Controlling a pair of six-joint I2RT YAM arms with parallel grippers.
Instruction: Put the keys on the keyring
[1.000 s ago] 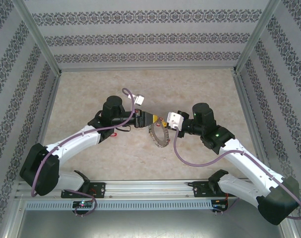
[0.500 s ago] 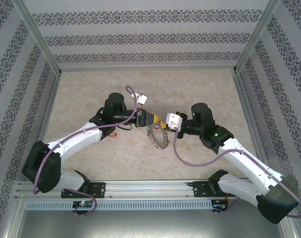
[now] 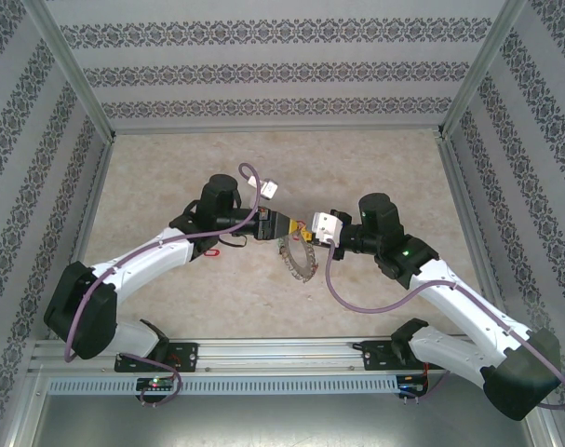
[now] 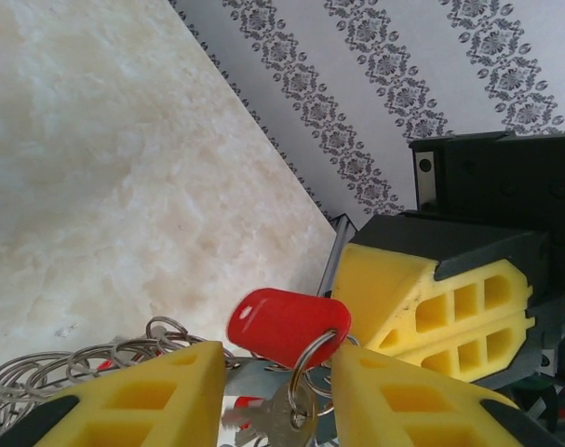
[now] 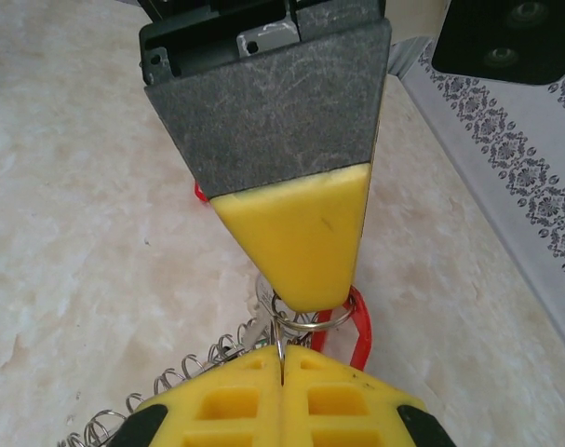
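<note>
My right gripper (image 3: 309,232) (image 5: 282,361) is shut on a thin wire loop of the keyring (image 3: 299,259). The grey wreath of small loops (image 5: 184,371) hangs below it above the table. My left gripper (image 3: 292,227) (image 4: 277,361) meets it tip to tip from the left. One of the keys, a silver one (image 4: 280,419) with a red tag (image 4: 284,323) and a small split ring, hangs at the open left fingertips (image 4: 147,400), not yet gripped. The split ring (image 5: 312,321) sits at the left finger's tip (image 5: 301,247), right beside the held loop.
A red item (image 3: 212,250) lies on the beige table (image 3: 170,177) beside the left arm, its edge also showing behind the left finger (image 5: 200,194). Patterned walls and metal frame posts (image 3: 454,121) box the table in on three sides.
My left gripper has slid a little to the right, closer to the right gripper. The keyring swung slightly. The right arm has stayed put.
</note>
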